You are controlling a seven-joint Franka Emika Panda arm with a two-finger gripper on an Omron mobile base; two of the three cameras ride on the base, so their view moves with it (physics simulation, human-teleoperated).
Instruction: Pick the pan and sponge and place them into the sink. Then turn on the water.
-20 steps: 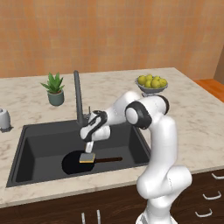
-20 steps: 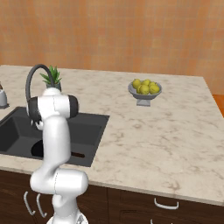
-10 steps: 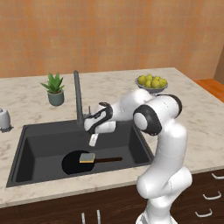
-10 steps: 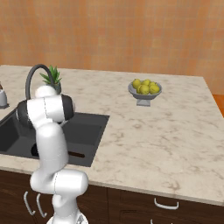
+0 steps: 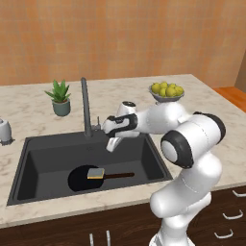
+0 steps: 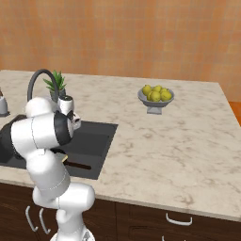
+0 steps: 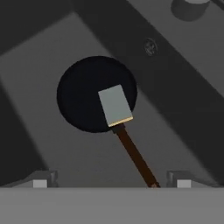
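Note:
The black pan [image 5: 80, 178] lies flat on the floor of the dark sink [image 5: 29, 144], its brown handle [image 5: 120, 175] pointing right. The sponge [image 5: 96, 173] rests on the pan's right rim, scrub face up. My gripper [image 5: 111, 144] hangs open and empty above the basin, just right of the gooseneck faucet [image 5: 85, 108], well above the pan. Looking down from the hand, the pan [image 7: 87, 87], sponge [image 7: 115, 105] and handle [image 7: 135, 155] sit below the gripper [image 7: 111, 181], whose fingertips [image 7: 41, 179] stand wide apart. The drain [image 7: 150, 46] lies beyond. No water runs.
A potted plant [image 5: 60, 98] stands behind the sink, left of the faucet. A white soap dispenser [image 5: 5, 129] is at the far left of the counter. A bowl of yellow fruit [image 5: 166, 92] sits to the back right. The beige counter [image 6: 179, 141] stretches right.
The gripper has risen from just above the pan and sponge and moved right, away from the faucet, with the elbow swinging right. Pan and sponge have stayed put in the sink.

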